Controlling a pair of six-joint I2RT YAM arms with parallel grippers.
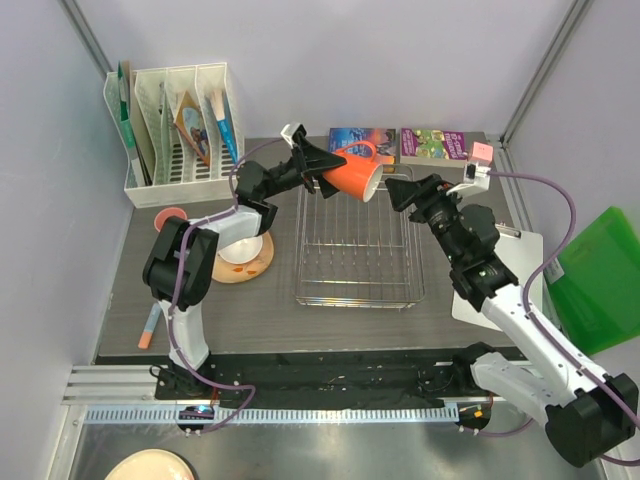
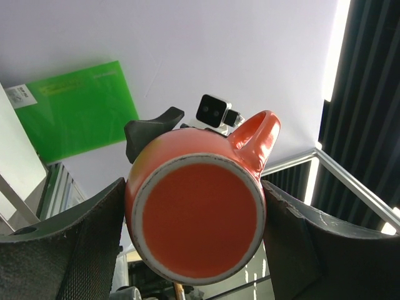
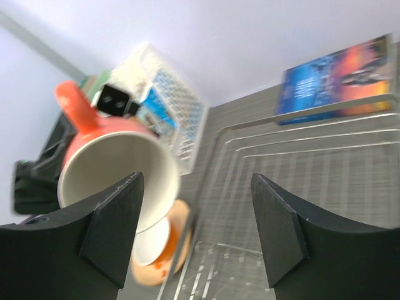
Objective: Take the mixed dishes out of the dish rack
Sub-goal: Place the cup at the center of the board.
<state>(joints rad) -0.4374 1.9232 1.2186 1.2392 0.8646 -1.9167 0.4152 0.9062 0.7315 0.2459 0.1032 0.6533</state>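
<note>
My left gripper (image 1: 328, 166) is shut on the orange handled mug (image 1: 356, 177) and holds it tilted in the air over the far left corner of the silver wire dish rack (image 1: 360, 255). In the left wrist view the mug's base (image 2: 199, 219) sits between my fingers. My right gripper (image 1: 399, 192) is open and empty, just right of the mug's mouth (image 3: 115, 169), over the rack (image 3: 312, 181). The orange bowl (image 1: 241, 249) sits on the floral plate (image 1: 262, 265) left of the rack. The pink cup (image 1: 170, 216) stands further left. The light blue cup is out of view.
A white slotted file organiser (image 1: 180, 125) stands at the back left. Two books (image 1: 362, 143) (image 1: 435, 145) lie behind the rack. A white board (image 1: 505, 285) and a green folder (image 1: 600, 280) are at the right. A pen (image 1: 149, 326) lies near the left front.
</note>
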